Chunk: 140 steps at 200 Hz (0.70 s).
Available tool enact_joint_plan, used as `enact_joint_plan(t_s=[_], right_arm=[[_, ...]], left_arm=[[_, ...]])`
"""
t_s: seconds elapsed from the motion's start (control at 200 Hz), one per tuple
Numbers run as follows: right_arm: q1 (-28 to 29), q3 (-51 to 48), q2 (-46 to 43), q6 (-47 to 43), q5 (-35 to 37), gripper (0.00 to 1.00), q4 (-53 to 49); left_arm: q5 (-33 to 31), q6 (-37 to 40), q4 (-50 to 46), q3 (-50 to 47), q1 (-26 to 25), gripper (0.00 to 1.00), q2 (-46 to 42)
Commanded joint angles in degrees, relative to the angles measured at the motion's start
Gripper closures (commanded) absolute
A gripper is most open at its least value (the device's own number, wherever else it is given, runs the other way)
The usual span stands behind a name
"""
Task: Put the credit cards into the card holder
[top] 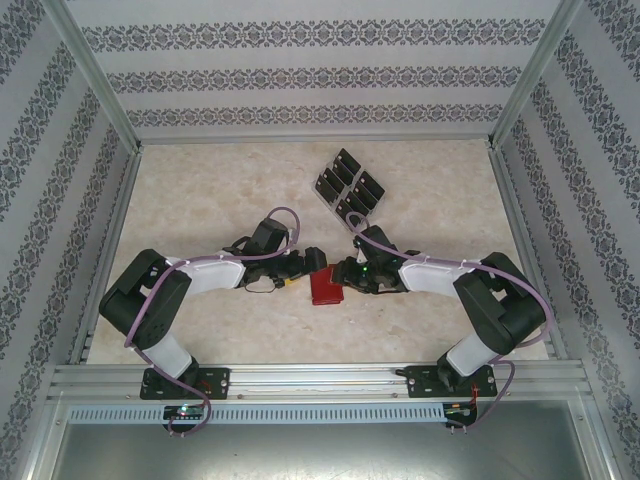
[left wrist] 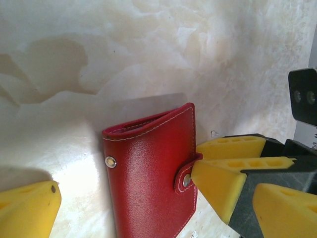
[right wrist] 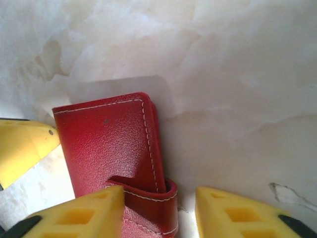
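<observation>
Card holder (left wrist: 148,173) closed, left pincer (left wrist: 156,201) wide, right pincer (right wrist: 158,201) part-open astride its tab (right wrist: 148,191)

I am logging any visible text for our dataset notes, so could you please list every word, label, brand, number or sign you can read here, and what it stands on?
Readable text: none.
Black credit cards: faint light markings, too small to read from the top view.
Red card holder: no brand or lettering on the leather that shows, just plain metal snap studs.
</observation>
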Motion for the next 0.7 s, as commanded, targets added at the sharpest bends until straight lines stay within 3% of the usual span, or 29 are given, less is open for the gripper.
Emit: enact_joint_plan(t_s=[0.0, 0.34, 0.45, 0.694], right_arm=[[0.58, 0.72, 2.01, -0.01, -2.28, 0.62, 5.14], [0.50, 1.07, 0.89, 1.56, -4.68, 0.95, 7.04], [0.33, 1.25, -0.46, 1.90, -4.96, 1.00, 6.62], [0.31, 2.19, -7.31, 2.14, -5.30, 1.00, 3.77]], left_arm=[[0.81, -0.81, 2.67, 1.25, -0.98, 0.00, 1.10], [0.71, -1.37, 3.24, 1.22, -0.98, 0.00, 1.07], [-0.98, -0.69, 1.65, 1.68, -0.83, 0.00, -0.25], [-3.07, 2.84, -3.67, 2.76, 2.83, 0.00, -5.17]])
